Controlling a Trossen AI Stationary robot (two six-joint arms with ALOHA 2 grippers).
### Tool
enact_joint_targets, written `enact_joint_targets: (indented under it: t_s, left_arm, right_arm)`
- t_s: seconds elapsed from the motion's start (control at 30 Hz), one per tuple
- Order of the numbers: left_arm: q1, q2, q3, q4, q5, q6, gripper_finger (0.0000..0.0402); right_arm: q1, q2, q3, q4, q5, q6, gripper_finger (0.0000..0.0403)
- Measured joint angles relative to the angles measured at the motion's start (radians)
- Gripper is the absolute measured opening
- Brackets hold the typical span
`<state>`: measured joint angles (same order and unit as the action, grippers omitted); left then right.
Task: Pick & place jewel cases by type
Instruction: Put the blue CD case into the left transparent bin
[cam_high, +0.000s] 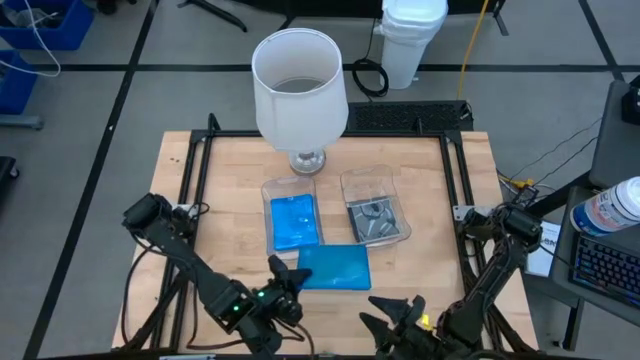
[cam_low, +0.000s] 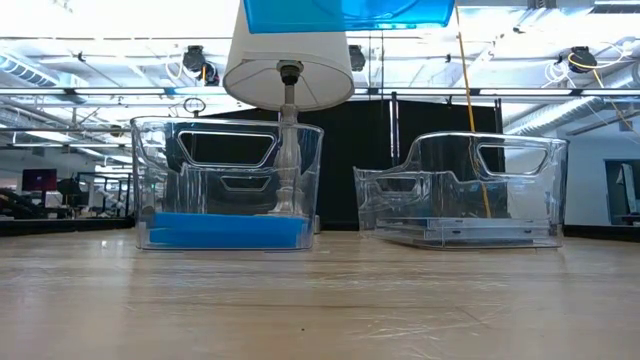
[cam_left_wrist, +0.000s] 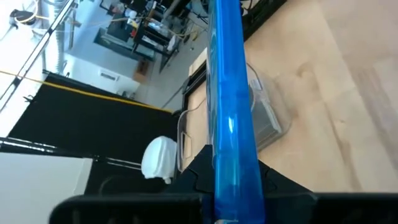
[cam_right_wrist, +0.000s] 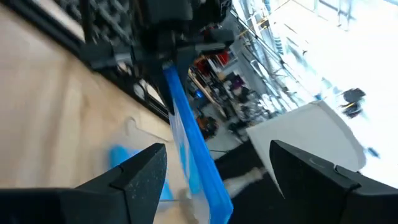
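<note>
Blue jewel case (cam_high: 334, 267) hangs clenched in the left pincer (cam_high: 283, 283), long axis crosswise, just short of the blue-filled tray (cam_high: 283, 186); right pincer (cam_high: 392, 308) waits released beside

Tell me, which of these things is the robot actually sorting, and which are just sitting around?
Part of the job:
- blue jewel case, held in the shut left gripper
- blue cases in the left tray
- grey cases in the right tray

Just lying about:
- white lamp
- white bin
</note>
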<state>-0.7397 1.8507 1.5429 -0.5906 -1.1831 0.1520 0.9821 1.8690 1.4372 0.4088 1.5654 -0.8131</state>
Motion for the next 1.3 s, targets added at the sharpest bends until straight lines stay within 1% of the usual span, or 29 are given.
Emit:
enact_joint_targets:
  t_s: [0.17, 0.47, 0.57, 0.67, 0.8, 0.87, 0.97, 1.1, 1.2, 1.23, 1.27, 1.3]
  left_arm:
    - [0.024, 0.000, 0.000, 0.018, 0.001, 0.043, 0.0031]
    - [0.053, 0.000, 0.000, 0.016, 0.003, 0.080, 0.0032]
    - [0.053, 0.000, 0.000, 0.017, 0.003, 0.108, 0.0032]
    - [0.052, 0.000, 0.000, 0.017, -0.012, 0.110, 0.0032]
    - [0.050, 0.000, 0.000, 0.010, -0.039, 0.113, 0.0032]
    - [0.050, 0.000, 0.001, 0.000, -0.043, 0.113, 0.0033]
    - [0.057, 0.000, 0.001, -0.027, -0.038, 0.096, 0.0033]
    - [0.076, 0.000, 0.001, -0.050, -0.019, 0.044, 0.0033]
    - [0.086, 0.000, 0.001, -0.052, 0.008, 0.019, 0.0033]
    - [0.088, 0.000, 0.001, -0.052, 0.021, 0.009, 0.0033]
    - [0.090, 0.000, 0.001, -0.052, 0.033, 0.001, 0.0033]
    - [0.090, 0.000, 0.001, -0.054, 0.044, -0.008, 0.0033]
  right_arm:
    - [-0.070, 0.001, 0.000, -0.151, -0.023, -0.004, 0.0268]
    - [-0.161, 0.008, -0.002, -0.151, -0.020, -0.011, 0.0250]
    - [-0.184, 0.012, -0.004, -0.164, -0.021, -0.011, 0.0235]
    - [-0.203, 0.018, -0.003, -0.159, -0.020, 0.031, 0.0213]
    - [-0.196, 0.020, -0.003, -0.124, 0.003, 0.030, 0.0183]
    - [-0.165, 0.014, 0.002, -0.084, 0.004, 0.014, 0.0172]
    - [-0.101, -0.003, 0.057, -0.034, 0.000, 0.006, 0.0162]
    - [-0.010, -0.044, 0.127, -0.026, -0.061, -0.043, 0.0152]
    - [0.038, -0.147, 0.140, -0.060, -0.115, -0.016, 0.0135]
    - [0.045, -0.194, 0.137, -0.111, -0.153, 0.036, 0.0128]
    - [0.045, -0.246, 0.130, -0.215, -0.207, 0.129, 0.0119]
    - [0.039, -0.296, 0.127, -0.376, -0.301, 0.278, 0.0110]
